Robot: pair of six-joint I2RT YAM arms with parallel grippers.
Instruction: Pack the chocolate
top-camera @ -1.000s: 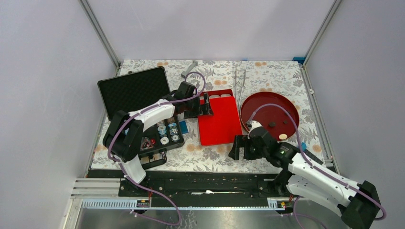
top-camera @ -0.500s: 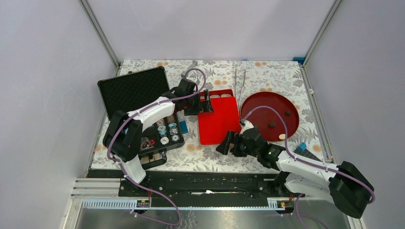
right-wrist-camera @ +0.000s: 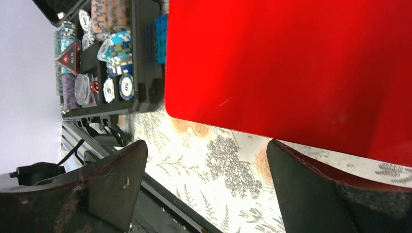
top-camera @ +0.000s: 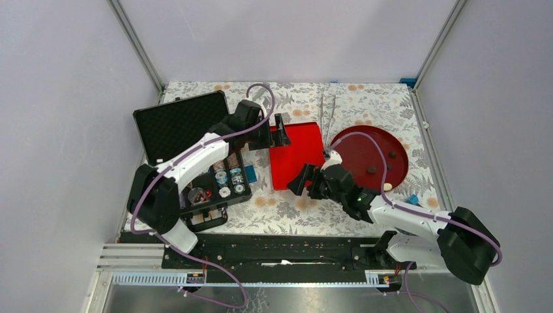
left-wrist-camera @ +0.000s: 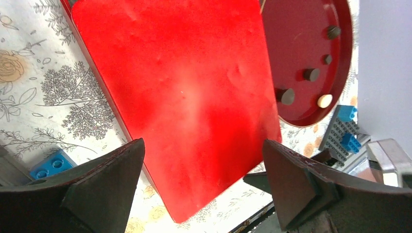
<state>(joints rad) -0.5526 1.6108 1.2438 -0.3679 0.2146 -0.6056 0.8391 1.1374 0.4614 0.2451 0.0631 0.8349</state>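
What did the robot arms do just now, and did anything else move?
The right gripper swung left and away from the robot's base, up to the near edge of the red tray. The left gripper rose almost straight up. Both are open, holding nothing. The chocolate on the round plate stayed put.

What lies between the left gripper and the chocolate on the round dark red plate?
The red rectangular tray: in the left wrist view it fills the stretch from the left gripper to the round plate holding the chocolate.
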